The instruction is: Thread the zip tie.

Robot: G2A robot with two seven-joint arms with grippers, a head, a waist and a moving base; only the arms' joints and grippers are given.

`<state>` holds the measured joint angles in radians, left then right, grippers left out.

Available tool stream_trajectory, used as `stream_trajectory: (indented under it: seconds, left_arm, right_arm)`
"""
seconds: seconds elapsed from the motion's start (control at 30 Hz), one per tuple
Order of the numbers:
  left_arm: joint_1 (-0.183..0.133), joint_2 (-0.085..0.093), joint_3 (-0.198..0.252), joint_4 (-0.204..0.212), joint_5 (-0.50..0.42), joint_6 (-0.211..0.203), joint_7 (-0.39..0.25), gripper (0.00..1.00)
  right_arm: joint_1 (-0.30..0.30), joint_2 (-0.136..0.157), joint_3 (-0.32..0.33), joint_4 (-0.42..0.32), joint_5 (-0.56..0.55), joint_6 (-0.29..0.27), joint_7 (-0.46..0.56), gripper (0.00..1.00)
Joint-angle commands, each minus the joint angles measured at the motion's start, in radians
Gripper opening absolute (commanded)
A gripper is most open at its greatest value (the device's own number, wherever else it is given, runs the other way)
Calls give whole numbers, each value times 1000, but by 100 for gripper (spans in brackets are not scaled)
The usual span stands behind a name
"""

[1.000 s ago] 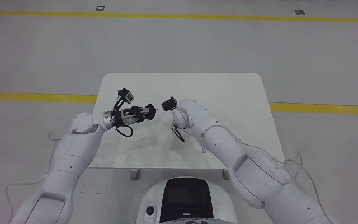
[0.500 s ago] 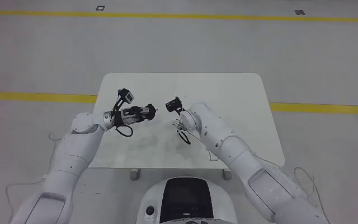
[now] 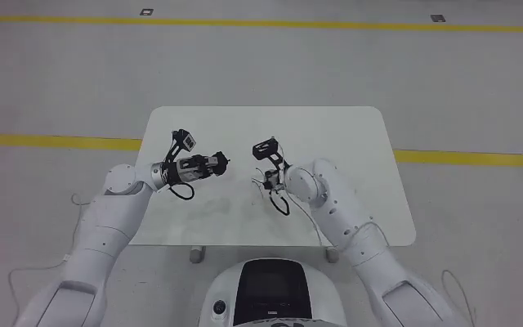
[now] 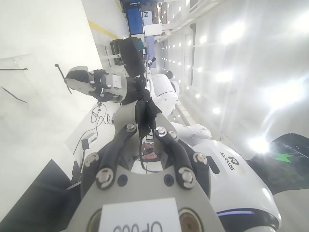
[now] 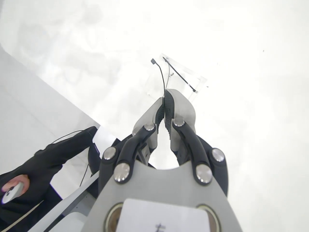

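Observation:
My right gripper [image 5: 165,97] is shut on a thin black zip tie [image 5: 161,73]. The tie's square head sticks out past the fingertips above the white table [image 3: 343,139]. In the left wrist view the same right gripper [image 4: 72,80] holds the zip tie [image 4: 62,76] with both ends sticking out. My left gripper [image 4: 144,112] is shut and points at the right one across a short gap; I can make out nothing between its fingers. In the top view the left gripper [image 3: 221,161] hovers over the table's left half, and the right gripper [image 3: 263,173] is near the middle.
A clear plastic tray [image 5: 193,78] lies on the table just beyond the right gripper, with a spare zip tie [image 5: 179,77] in it. The left wrist view shows the spare ties [image 4: 14,69] lying flat. Black cables [image 3: 278,200] hang under the right wrist.
The right wrist has swung to the right and a little toward the near edge, turning as it went, so the gap to the left gripper has widened. The left arm has kept still.

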<state>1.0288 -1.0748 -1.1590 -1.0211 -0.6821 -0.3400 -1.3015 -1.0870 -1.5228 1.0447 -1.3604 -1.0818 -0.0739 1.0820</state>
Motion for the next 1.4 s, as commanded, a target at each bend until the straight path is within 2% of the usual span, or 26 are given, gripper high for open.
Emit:
stream_trajectory:
  seconds: [0.0, 0.23, 0.33, 0.4, 0.47, 0.6, 0.7, 0.83, 1.17, 1.27, 1.3, 1.37]
  left_arm:
    - [0, 0, 0, 0, 0, 0, 0, 0]
    - [0, 0, 0, 0, 0, 0, 0, 0]
    - [0, 0, 0, 0, 0, 0, 0, 0]
    - [0, 0, 0, 0, 0, 0, 0, 0]
    - [0, 0, 0, 0, 0, 0, 0, 0]
    - [0, 0, 0, 0, 0, 0, 0, 0]
    - [0, 0, 0, 0, 0, 0, 0, 0]
    - [0, 0, 0, 0, 0, 0, 0, 0]
    - [0, 0, 0, 0, 0, 0, 0, 0]
    - [0, 0, 0, 0, 0, 0, 0, 0]
    - [0, 0, 0, 0, 0, 0, 0, 0]
    - [0, 0, 0, 0, 0, 0, 0, 0]
  right_arm:
    - [-8, 4, 13, -7, 23, -31, 1, 0]
    - [-8, 4, 13, -7, 23, -31, 1, 0]
    - [-31, 5, 38, -12, 81, -28, -100, 0]
    - [-55, 6, 76, -48, 152, -25, -197, 0]
    - [-83, 11, 102, -85, 191, -52, -263, 0]
    - [-169, 24, 141, -162, 268, -175, -395, 0]
    - [-207, 30, 159, -176, 343, -264, -454, 0]
    - [-223, 39, 137, -202, 443, -266, -531, 0]
    - [-220, 41, 132, -209, 439, -265, -536, 0]
    - [-241, 39, 128, -226, 451, -266, -645, 0]
    - [-256, 38, 129, -232, 447, -265, -722, 0]
    - [-278, 36, 114, -236, 433, -266, -794, 0]
